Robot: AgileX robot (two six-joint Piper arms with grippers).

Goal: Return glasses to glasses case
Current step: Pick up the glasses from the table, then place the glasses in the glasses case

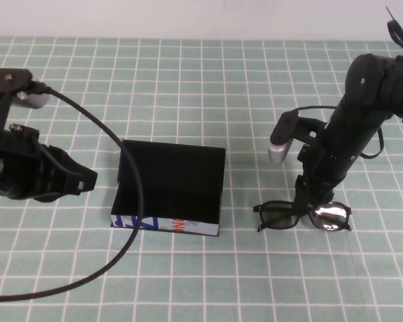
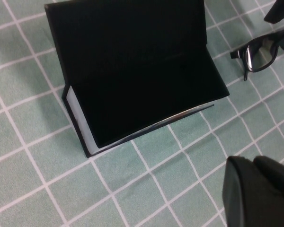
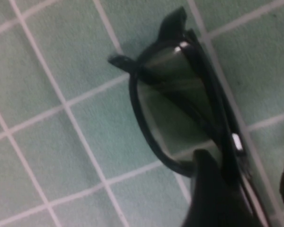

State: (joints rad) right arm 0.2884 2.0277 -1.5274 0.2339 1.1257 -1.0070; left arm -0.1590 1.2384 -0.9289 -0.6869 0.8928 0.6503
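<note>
Jaws of the right gripper (image 1: 307, 201): lowered onto the glasses (image 1: 302, 216) at the bridge, one finger (image 3: 213, 189) on each side of the frame; whether they already pinch it cannot be told. Jaws of the left gripper (image 1: 80, 182): pressed together; only a dark fingertip (image 2: 260, 194) shows in the left wrist view.

Left gripper: held over the left part of the tabletop (image 1: 188, 87), pointing toward the glasses case (image 1: 169, 189), apart from it.

Glasses: black thick-rimmed pair, lying on the tabletop toward the near right corner, just beside the case on its right, not touching it. One lens catches a bright glare in the high view.

Glasses case: black rectangular box near the middle of the tabletop, somewhat toward the near edge. Flap lid thrown open and leaning back toward the far edge. Interior black. White front side with blue and orange print faces the near edge.

Tabletop: covered in a pale green cloth with a white grid.

Cable (image 1: 121, 221): black, looping from the left arm across the near left part of the tabletop, passing in front of the case's left end.
</note>
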